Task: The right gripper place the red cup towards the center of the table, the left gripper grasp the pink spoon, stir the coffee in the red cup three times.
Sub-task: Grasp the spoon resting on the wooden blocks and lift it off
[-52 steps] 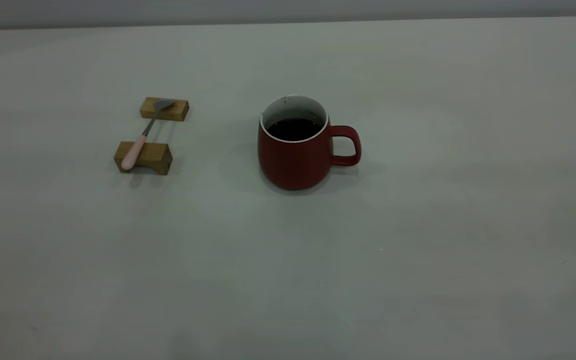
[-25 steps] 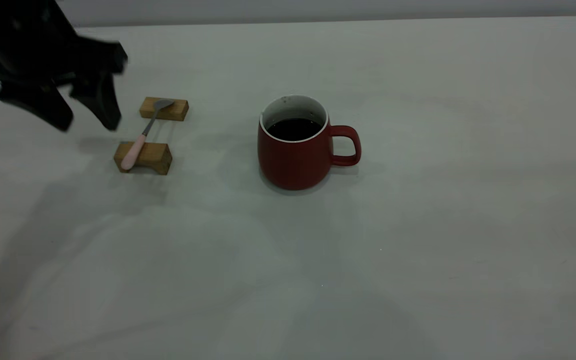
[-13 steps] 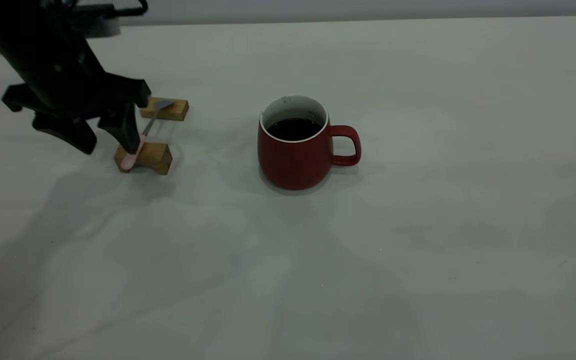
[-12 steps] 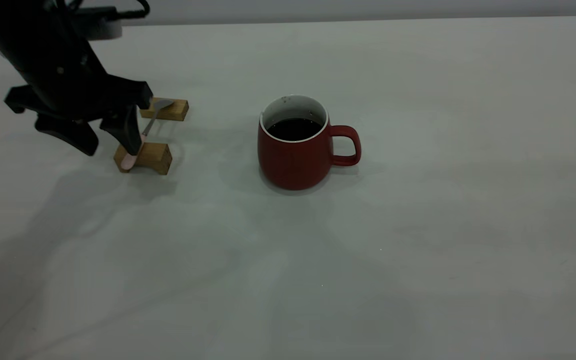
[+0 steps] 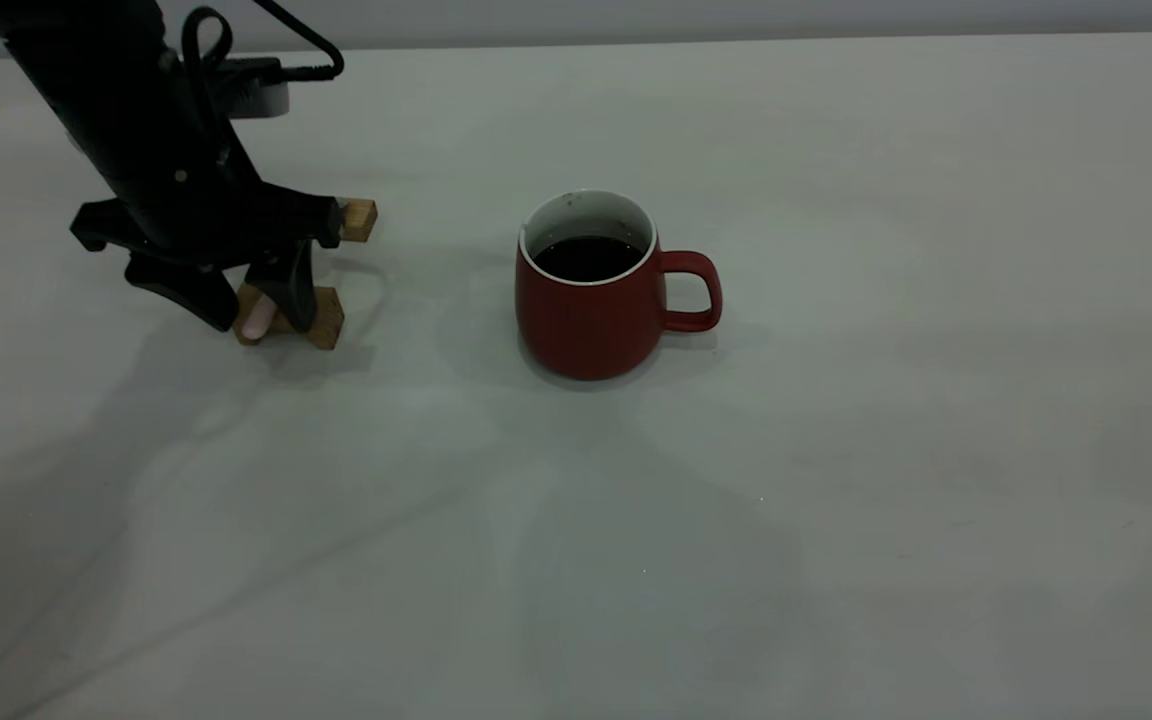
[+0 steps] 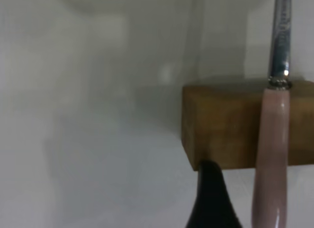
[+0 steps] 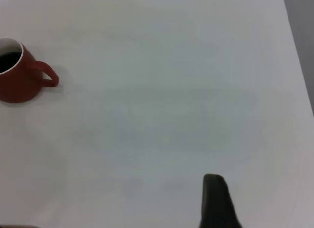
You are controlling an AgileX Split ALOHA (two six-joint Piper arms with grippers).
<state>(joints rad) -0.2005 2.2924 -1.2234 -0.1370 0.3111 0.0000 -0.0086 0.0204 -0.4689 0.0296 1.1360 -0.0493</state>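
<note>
Across two small wooden blocks (image 5: pixel 321 318) lay the slim, light, pale pink-handled metal spoon (image 6: pixel 271 154), its slippery rounded handle straddled by the black left pincer's (image 5: pixel 254 308) spread fingers.

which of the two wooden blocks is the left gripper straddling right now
The near wooden block, the one carrying the pink spoon handle. The left gripper has a finger on each side. The far wooden block sits behind it, mostly hidden.

The left gripper (image 5: pixel 254 308) has come in from the table's left edge and lowered over the pink spoon (image 5: pixel 257 320), its open fingers now on both sides of the handle.
</note>
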